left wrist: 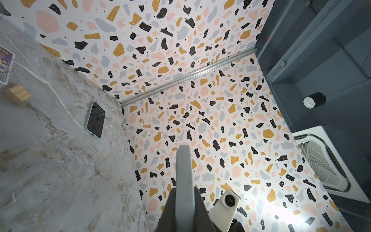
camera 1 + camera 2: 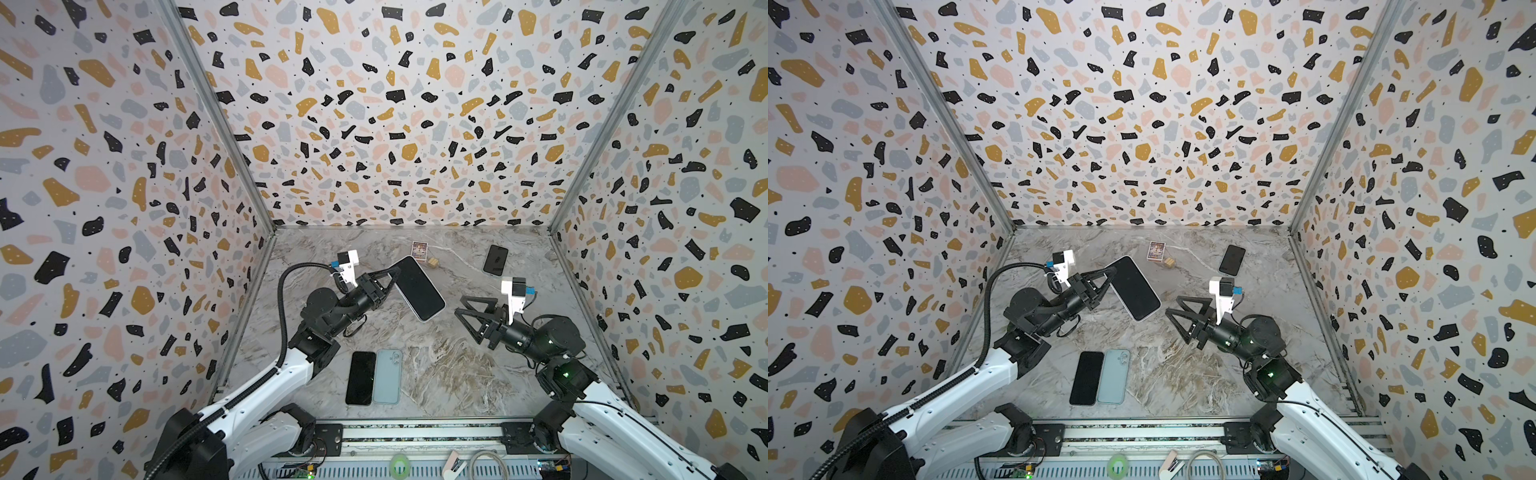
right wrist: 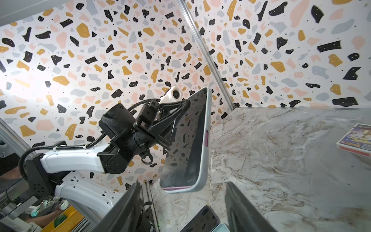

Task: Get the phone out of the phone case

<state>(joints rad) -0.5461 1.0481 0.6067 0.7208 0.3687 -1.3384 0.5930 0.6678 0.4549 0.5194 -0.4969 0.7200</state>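
Observation:
A phone with a dark screen sits in a pale grey phone case and hangs tilted above the table in both top views. My left gripper is shut on its far end. In the left wrist view the case's edge stands between the fingers. A pink strip of the phone shows at the near end of the case. My right gripper is open, just short of that near end, touching nothing.
A bare black phone and an empty light blue case lie side by side near the table's front. At the back are another cased phone, a card box and a wooden cube.

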